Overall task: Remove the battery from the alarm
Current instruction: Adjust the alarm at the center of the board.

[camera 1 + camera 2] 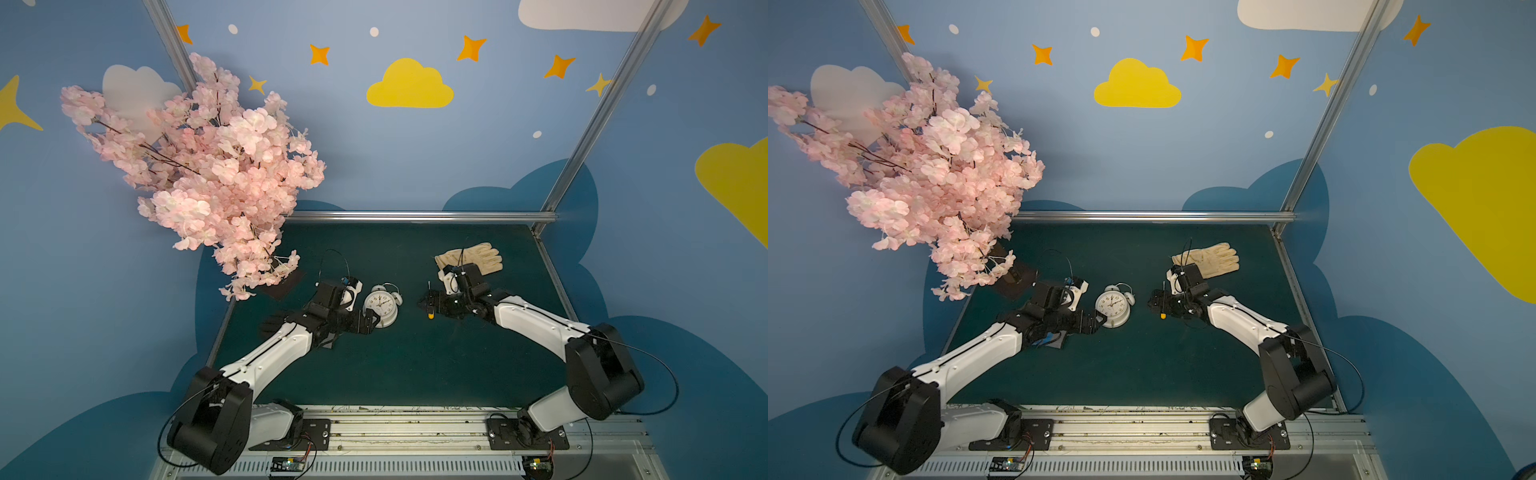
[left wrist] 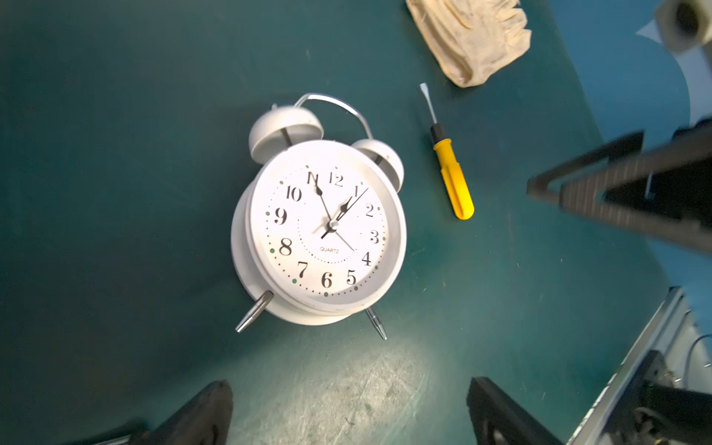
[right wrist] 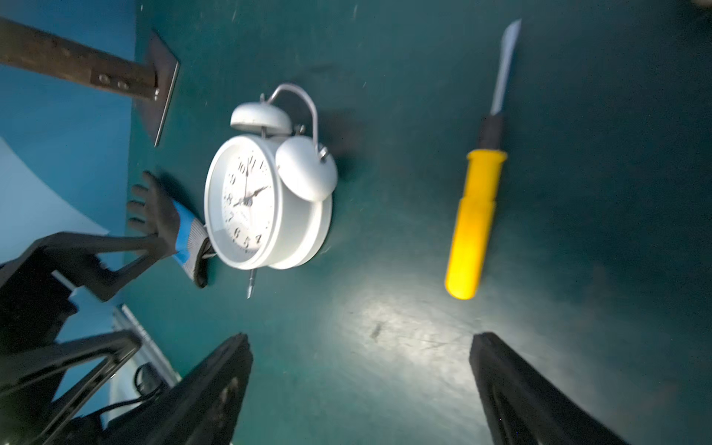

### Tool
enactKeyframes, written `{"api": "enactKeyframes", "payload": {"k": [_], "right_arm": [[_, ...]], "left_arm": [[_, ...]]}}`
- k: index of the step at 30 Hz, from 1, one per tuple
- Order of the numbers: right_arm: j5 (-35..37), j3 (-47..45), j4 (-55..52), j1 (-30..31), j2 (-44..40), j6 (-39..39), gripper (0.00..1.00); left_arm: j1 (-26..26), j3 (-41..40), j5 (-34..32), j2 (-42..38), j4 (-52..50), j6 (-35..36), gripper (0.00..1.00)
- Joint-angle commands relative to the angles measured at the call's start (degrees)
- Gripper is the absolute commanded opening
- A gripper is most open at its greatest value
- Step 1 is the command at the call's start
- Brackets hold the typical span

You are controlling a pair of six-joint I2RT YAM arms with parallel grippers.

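Note:
The alarm (image 1: 381,305) (image 1: 1112,305) lies on its back on the green table, white dial up, its feet pointing at my left gripper (image 1: 371,323) (image 1: 1097,323). In the left wrist view the alarm (image 2: 323,231) sits just ahead of the open left gripper (image 2: 348,385), with bare table between the fingers. My right gripper (image 1: 428,302) (image 1: 1160,302) hovers open over a yellow-handled screwdriver (image 1: 431,316) (image 3: 474,223) to the alarm's right. Nothing sits between the right gripper's (image 3: 362,336) fingers. The battery is hidden, as is the alarm's back.
A beige glove (image 1: 473,257) (image 2: 474,38) lies behind the right gripper. A dark glove with a blue cuff (image 3: 169,223) lies beside the alarm, under my left arm. A pink blossom branch (image 1: 208,174) overhangs the table's back left corner. A metal rail (image 1: 415,216) bounds the far edge.

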Motion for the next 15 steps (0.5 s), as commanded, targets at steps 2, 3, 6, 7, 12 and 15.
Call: {"api": "enactKeyframes", "payload": {"k": [2, 3, 6, 7, 12, 15], "right_arm": [[-4.6, 2.4, 7.1, 2.1, 5.7, 9.9, 0.93], [-5.5, 3.5, 7.2, 2.4, 7.4, 11.1, 0.93], [-8.8, 3.7, 12.7, 3.9, 11.0, 15.2, 0.92], [-9.3, 3.6, 14.5, 4.6, 12.2, 16.1, 0.92], [-10.3, 4.0, 21.6, 6.0, 17.4, 22.0, 0.91], [-10.9, 4.1, 24.7, 6.1, 19.2, 24.0, 0.91]], "left_arm": [[3.3, 5.4, 8.5, 9.1, 3.3, -5.6, 0.87], [4.0, 7.5, 10.4, 11.8, 2.1, -6.1, 0.85], [5.0, 10.9, 14.3, 16.6, 0.4, -5.6, 0.81], [5.4, 10.8, 15.6, 17.4, 1.4, -6.2, 0.81], [5.7, 11.3, 18.8, 20.8, 2.4, -7.8, 0.72], [5.7, 10.2, 19.7, 20.8, 1.8, -7.7, 0.66]]}}
